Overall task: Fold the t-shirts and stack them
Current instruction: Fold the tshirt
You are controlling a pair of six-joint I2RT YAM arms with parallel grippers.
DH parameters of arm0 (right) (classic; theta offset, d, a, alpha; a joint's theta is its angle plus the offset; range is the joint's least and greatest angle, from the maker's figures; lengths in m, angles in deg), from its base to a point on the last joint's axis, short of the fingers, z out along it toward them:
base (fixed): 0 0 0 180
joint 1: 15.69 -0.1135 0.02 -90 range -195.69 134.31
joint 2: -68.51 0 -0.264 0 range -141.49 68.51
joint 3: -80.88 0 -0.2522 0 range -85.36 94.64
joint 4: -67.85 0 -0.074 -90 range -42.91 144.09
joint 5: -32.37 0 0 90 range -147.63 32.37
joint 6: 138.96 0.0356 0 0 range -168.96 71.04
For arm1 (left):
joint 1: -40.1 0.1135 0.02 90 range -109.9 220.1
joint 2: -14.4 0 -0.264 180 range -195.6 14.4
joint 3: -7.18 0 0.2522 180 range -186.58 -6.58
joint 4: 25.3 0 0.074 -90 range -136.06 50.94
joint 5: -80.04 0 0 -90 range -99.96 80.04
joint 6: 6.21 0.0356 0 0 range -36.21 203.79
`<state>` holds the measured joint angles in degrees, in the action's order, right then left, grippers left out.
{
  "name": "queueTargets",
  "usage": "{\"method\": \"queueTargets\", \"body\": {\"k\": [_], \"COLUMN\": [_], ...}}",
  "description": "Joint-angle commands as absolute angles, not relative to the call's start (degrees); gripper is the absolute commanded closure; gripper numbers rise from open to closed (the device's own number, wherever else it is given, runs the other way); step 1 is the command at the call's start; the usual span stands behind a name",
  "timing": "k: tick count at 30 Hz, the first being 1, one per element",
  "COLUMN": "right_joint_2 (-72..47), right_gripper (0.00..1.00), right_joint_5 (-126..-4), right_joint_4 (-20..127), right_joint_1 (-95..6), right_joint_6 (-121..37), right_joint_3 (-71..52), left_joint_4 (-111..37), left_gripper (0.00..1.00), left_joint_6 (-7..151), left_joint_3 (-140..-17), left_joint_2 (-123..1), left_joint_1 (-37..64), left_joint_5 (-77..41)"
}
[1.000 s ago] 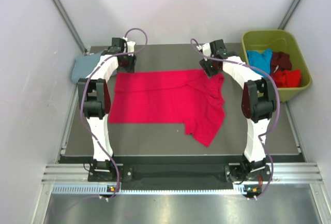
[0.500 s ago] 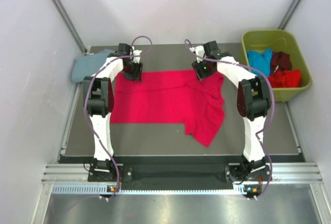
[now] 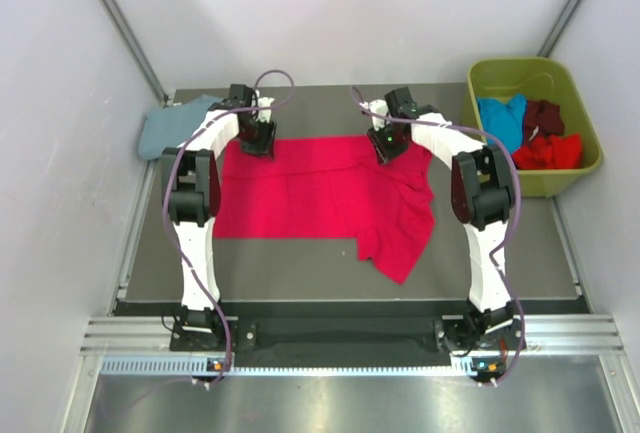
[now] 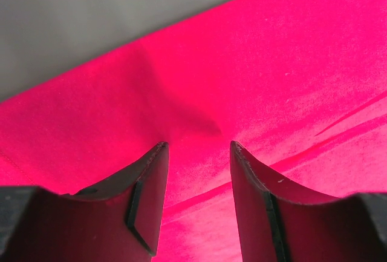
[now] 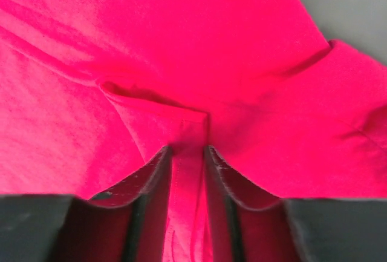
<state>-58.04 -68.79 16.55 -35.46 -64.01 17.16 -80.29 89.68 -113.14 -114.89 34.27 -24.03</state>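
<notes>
Soft red shirt [image 3: 300, 198] lying flat, right side rumpled. Half-open left gripper [image 4: 198, 148] sitting on smooth cloth; right gripper [image 5: 186, 150] closing on stitched hem fold, jaws narrow.

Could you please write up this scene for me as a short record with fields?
red shirt: spread on the table, right side rumpled
left gripper: open, tips on the red shirt near its far edge
right gripper: closing on a hemmed fold of the red shirt
blue-grey shirt: far-left corner, apart from both grippers
bin: far right, beside the table
binned shirts: blue, maroon, red, unfolded
</notes>
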Motion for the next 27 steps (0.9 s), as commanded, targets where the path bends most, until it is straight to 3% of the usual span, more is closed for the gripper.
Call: {"method": "queueTargets", "body": {"k": [1,2,6,12,15,22,27], "right_joint_2": [-57.71,-57.53,-56.13,-51.74,-50.15,-43.3,-46.62], "right_gripper": [0.72,0.8,0.92,0.93,0.84,0.81,0.6], "right_joint_5": [-70.55,-70.64,-70.64,-70.2,-70.55,-69.25,-66.69], "right_joint_4": [17.0,16.91,16.56,15.68,14.89,14.45,15.42], "right_joint_1": [-36.87,-36.96,-37.93,-40.12,-41.44,-42.15,-41.36], "right_joint_6": [-63.55,-63.72,-63.9,-63.99,-62.93,-61.61,-63.11], "right_joint_3": [20.02,19.76,19.14,16.16,13.87,9.91,12.8], "left_joint_4": [-80.37,-80.37,-80.28,-79.58,-79.49,-78.87,-79.48], "left_gripper": [0.5,0.5,0.5,0.51,0.51,0.51,0.51], "left_joint_6": [89.5,89.59,89.59,89.85,90.2,90.73,89.68], "left_joint_3": [-115.21,-115.12,-115.39,-115.56,-115.74,-115.83,-117.14], "left_joint_2": [-114.27,-114.27,-114.62,-114.53,-114.53,-114.18,-115.15], "left_joint_1": [34.39,34.3,34.39,34.47,34.47,34.74,34.74], "left_joint_5": [-24.11,-24.02,-24.46,-24.64,-24.64,-23.67,-24.29]}}
